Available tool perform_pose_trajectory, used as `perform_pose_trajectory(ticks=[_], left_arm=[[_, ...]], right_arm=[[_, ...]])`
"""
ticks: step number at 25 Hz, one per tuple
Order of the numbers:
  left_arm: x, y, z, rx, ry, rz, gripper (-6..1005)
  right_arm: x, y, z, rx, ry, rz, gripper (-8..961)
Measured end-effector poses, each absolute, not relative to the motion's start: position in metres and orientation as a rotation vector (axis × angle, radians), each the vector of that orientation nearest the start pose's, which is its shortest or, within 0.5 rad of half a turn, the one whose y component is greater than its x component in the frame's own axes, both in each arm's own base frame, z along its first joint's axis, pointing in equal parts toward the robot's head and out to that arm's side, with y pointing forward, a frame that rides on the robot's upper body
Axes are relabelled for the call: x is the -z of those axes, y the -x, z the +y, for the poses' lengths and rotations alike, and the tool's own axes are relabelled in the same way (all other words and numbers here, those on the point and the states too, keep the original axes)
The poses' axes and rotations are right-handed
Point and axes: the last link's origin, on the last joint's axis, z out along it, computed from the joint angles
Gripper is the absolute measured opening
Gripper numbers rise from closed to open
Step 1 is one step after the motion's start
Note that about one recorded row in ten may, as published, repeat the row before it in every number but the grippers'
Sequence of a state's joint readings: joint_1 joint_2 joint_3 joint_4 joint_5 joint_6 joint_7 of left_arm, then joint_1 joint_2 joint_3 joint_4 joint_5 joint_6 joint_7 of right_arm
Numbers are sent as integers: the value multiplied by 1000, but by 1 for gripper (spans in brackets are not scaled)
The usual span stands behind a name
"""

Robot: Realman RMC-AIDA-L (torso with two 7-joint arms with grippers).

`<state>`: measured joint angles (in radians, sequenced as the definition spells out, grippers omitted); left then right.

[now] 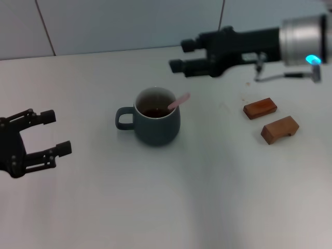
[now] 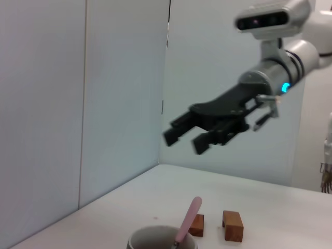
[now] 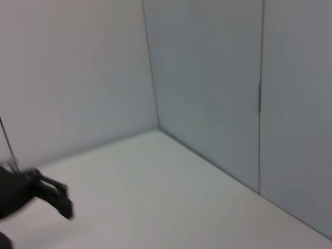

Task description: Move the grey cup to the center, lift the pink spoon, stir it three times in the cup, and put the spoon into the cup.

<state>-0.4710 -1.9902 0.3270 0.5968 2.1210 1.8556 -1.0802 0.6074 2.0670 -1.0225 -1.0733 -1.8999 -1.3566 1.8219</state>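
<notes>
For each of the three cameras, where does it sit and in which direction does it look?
Head view: from the robot's head, down onto the table; shows the grey cup, pink spoon, wooden blocks, left gripper, right gripper.
Left wrist view: low, across the table; shows cup, spoon, blocks, right gripper.
Right wrist view: toward the wall corner; shows the left gripper.
Head and left wrist views share cup, spoon, blocks.

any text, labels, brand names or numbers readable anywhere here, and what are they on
None can be read.
The grey cup, the pink spoon in it and the two wooden blocks bear no visible print.
The left gripper and the right gripper show no markings; the right arm carries only a blue light, not a sign.
</notes>
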Motion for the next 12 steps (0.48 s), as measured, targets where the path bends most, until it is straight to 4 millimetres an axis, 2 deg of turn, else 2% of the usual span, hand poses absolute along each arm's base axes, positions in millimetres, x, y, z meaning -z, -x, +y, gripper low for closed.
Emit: perform_pose_trajectory(ticks=[1,4,6,9,12], left_arm=[[-58,294,299,837,2652,-360,829],[-58,292,301,833,2656,-364,829],[-60,284,315,804,2686,-393,829],[-60,281,320,794,2695,-400,829],[-66,267,339,739,2746,-449,829]], right_arm=[[-34,-165,388,-597,2696,504,651],[-38,-188,374,-638,2736,572,688],[-42,-202,366,-648,2762,607,712],[-48,-220,356,-614,2796,650,748],[-54,-238,345,-561,2825,643,785]])
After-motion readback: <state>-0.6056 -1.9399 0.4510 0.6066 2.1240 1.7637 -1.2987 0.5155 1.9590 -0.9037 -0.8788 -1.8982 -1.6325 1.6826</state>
